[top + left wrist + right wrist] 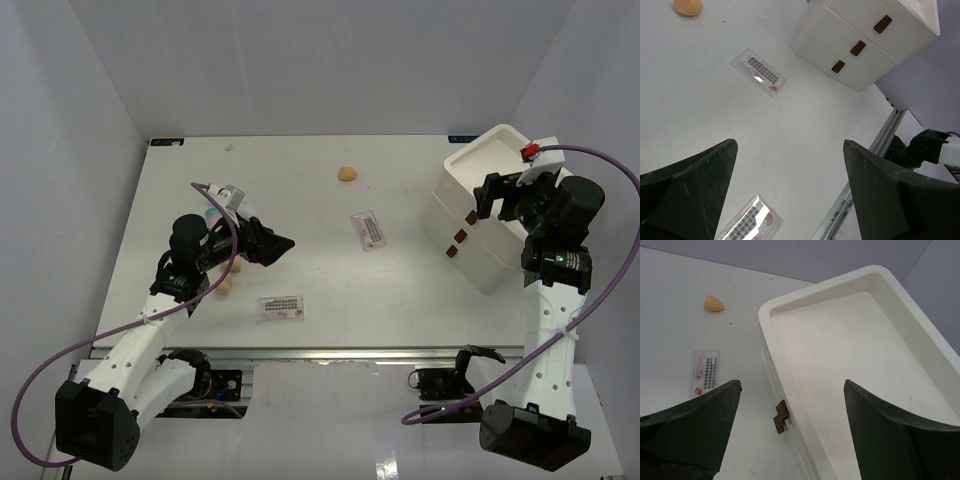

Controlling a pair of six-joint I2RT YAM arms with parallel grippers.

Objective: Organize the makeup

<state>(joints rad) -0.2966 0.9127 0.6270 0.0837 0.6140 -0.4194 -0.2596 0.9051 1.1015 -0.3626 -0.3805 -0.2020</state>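
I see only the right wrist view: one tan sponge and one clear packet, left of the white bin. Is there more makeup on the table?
Observer: Yes, a second clear packet lies near the front edge of the table.
Operator: Does the left gripper hold anything?
Observer: No, the left gripper is open, with nothing between its fingers.
Operator: How many handles has the bin on its front?
Observer: The bin shows three brown handles in a row.
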